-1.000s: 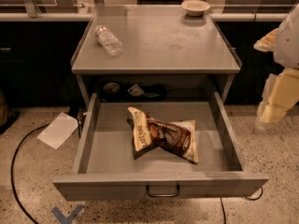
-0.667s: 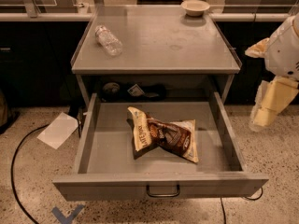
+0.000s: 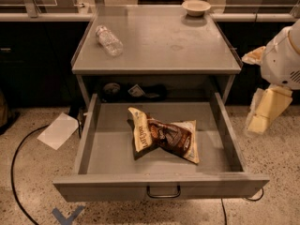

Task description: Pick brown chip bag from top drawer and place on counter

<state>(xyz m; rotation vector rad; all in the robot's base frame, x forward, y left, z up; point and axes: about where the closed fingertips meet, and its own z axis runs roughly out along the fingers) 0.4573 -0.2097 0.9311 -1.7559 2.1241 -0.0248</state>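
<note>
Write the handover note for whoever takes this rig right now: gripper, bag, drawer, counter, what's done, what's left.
Gripper: hangs outside the drawer's right side, well clear of the bag.
Brown chip bag: lies crumpled on the floor of the top drawer, about mid-drawer.
Top drawer: pulled fully open.
Counter: a clear plastic bottle lies at its left, a small bowl stands at the back right; the middle and front are bare.
Done: drawer is open, nothing else.
Left: reach in, grasp the bag, lift it out, set it on the counter.

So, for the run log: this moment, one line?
top drawer open | brown chip bag inside | gripper right of drawer, off bag
</note>
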